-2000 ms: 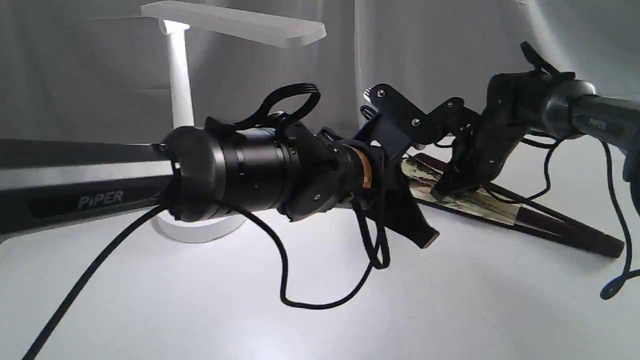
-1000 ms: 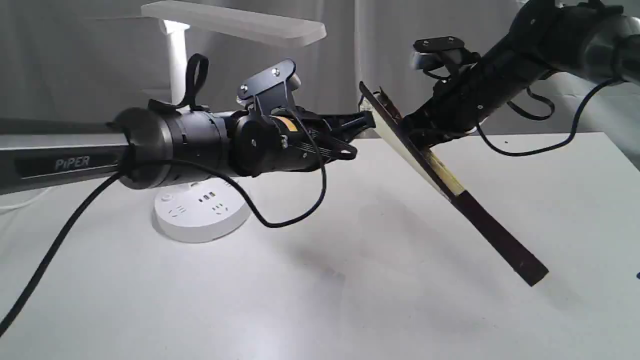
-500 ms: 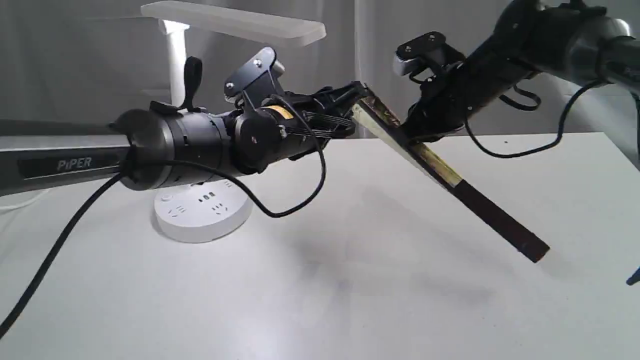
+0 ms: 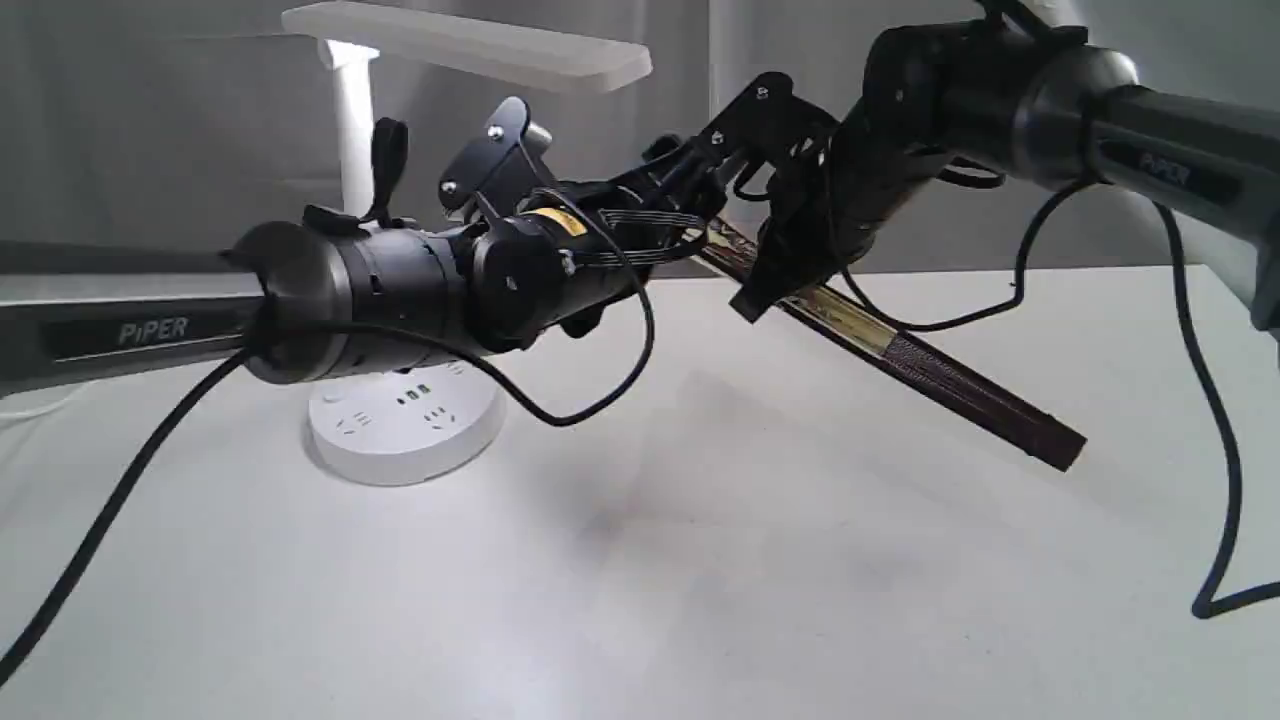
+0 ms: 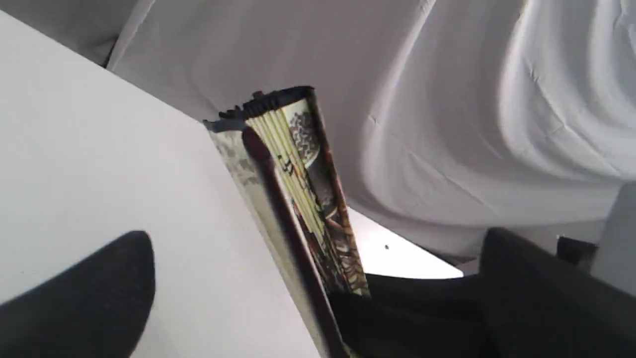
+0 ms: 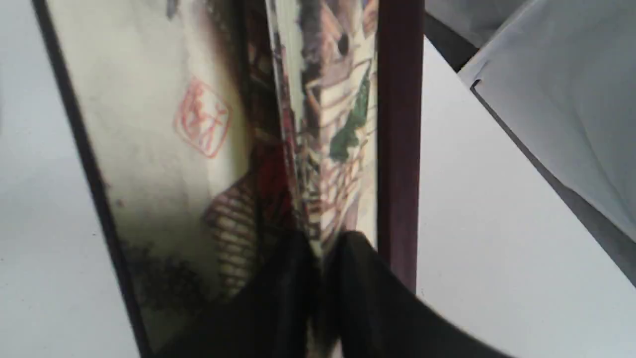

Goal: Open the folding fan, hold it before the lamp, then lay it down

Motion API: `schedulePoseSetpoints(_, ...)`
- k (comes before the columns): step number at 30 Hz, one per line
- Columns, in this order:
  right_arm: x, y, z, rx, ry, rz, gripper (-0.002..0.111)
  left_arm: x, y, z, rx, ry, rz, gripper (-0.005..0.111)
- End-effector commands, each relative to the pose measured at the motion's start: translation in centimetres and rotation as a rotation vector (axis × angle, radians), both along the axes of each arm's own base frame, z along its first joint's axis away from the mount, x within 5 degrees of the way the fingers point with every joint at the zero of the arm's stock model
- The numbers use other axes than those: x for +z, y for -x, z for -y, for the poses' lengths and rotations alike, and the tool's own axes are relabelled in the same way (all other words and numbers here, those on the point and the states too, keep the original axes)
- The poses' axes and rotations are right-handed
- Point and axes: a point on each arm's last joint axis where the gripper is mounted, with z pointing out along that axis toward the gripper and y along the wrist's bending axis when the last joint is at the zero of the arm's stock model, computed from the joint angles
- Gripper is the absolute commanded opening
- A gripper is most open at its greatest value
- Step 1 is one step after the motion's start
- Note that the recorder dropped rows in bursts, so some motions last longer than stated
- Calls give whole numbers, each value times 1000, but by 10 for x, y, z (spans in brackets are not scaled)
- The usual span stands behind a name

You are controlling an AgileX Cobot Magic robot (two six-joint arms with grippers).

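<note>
Exterior view: the right hand is clamped on the folding fan partway along its length and holds it clear of the desk. The fan is tilted so that the dark maroon pivot end hangs low to the right and the paper end rises toward the left hand. That slant offers the free tip to the other arm.

The left hand's jaws stand wide apart on either side of the paper tip and grip nothing. Its wrist view shows the pleats spread only slightly, with one guard standing a little off the stack. The right wrist view shows that hand's fingers pinched on the folds beside a maroon guard.

The lamp stands at the back left, well apart from the fan. Opening looks barely begun; the left hand would likely need to close on the loose guard and draw it away.
</note>
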Motion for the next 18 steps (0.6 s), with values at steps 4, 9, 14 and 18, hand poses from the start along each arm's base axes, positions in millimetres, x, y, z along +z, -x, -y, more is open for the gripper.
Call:
schedulePoseSetpoints(4,5,1,3,-8,18,8,0,-9,-7,-1,108,144,27,87)
schedulePoseSetpoints(9,4,1,2,-9,17,7,0,-20,-10,-2,135,163,26,86)
schedulePoseSetpoints(14,5,1,1,-12,1,9,0,-34,-12,-2,154,178,9,72)
schedulePoseSetpoints(18,5,1,1,-9,3,9,0,-38,-13,-2,165,198,21,58)
